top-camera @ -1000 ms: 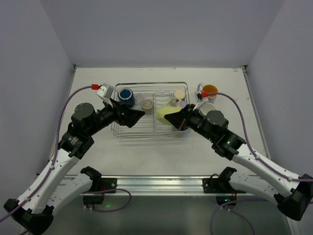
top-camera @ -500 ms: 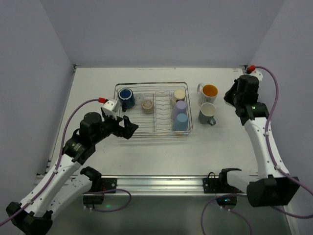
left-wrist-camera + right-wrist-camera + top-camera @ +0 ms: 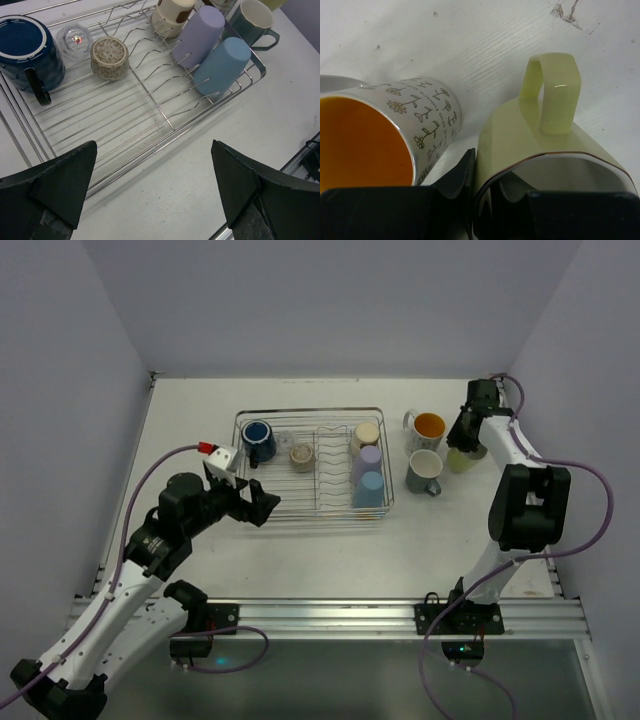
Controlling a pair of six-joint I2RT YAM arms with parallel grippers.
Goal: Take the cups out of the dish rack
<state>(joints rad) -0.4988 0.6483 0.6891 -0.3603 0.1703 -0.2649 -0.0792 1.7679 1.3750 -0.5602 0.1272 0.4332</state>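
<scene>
The silver wire dish rack [image 3: 312,411] holds a dark blue cup [image 3: 257,436], a clear glass [image 3: 283,443], a speckled cup [image 3: 301,453], and cream [image 3: 367,433], lavender [image 3: 369,458] and light blue [image 3: 368,488] cups. Right of the rack stand a white mug with orange inside [image 3: 428,427] and a teal mug [image 3: 423,470]. My right gripper [image 3: 460,445] is shut on the rim of a yellow-green cup [image 3: 540,135], right beside the white mug [image 3: 365,135]. My left gripper [image 3: 153,165] is open and empty at the rack's front edge [image 3: 200,117].
Grey walls close the table on three sides, and the right wall is near my right arm. A metal rail [image 3: 330,615] runs along the near edge. Bare table [image 3: 330,550] lies in front of the rack.
My right arm has swung from the rack to the far right with the yellow-green cup, down beside the white mug. My left gripper has drawn back from the rack.
</scene>
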